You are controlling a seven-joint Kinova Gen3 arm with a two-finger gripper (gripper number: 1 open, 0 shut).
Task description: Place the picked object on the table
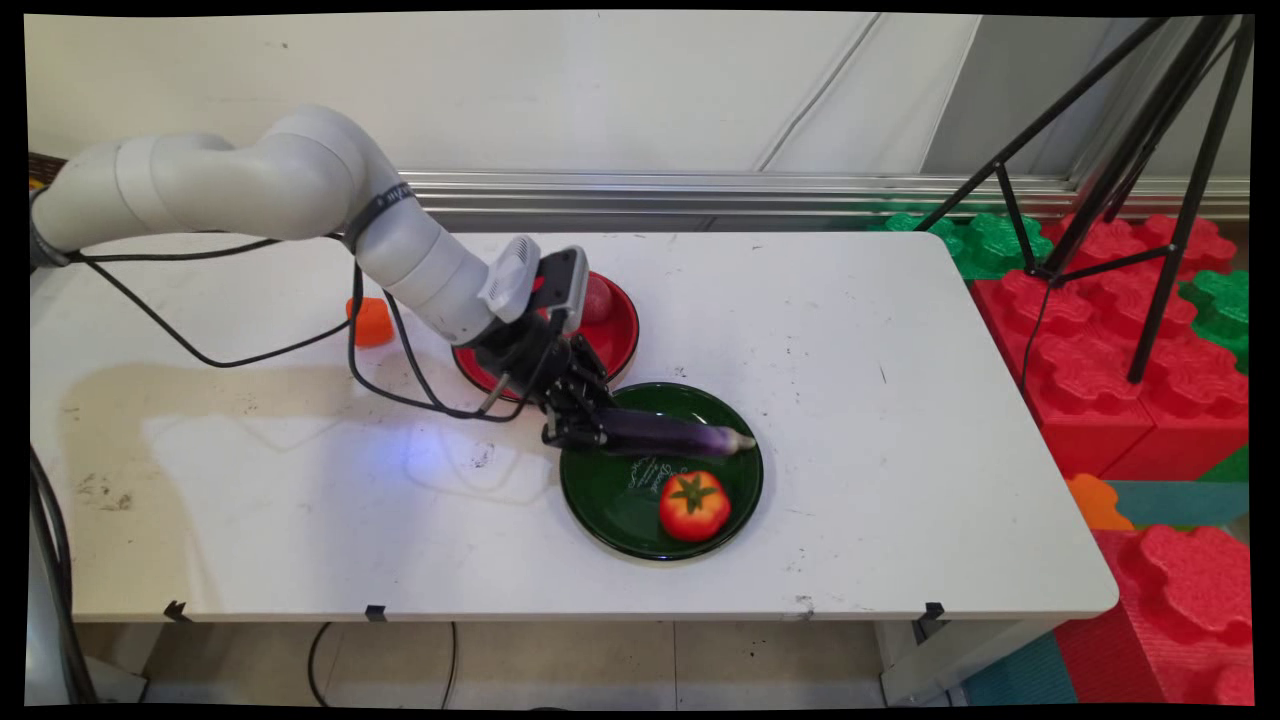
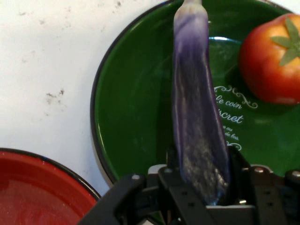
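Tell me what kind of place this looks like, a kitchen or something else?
Probably a robot lab or test room, not a kitchen: a bare white table holds toy food, the gripper holding a purple eggplant over a green plate, with a black tripod and red foam blocks alongside.

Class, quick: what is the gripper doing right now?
Gripper: shut on the eggplant, over the green plate.

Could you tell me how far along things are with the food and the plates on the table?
Looks done: a tomato lies on the green plate. In hand: the gripper is shut on an eggplant over that plate. Left, as far as can be judged: an orange item sits on the table, outside the red plate.
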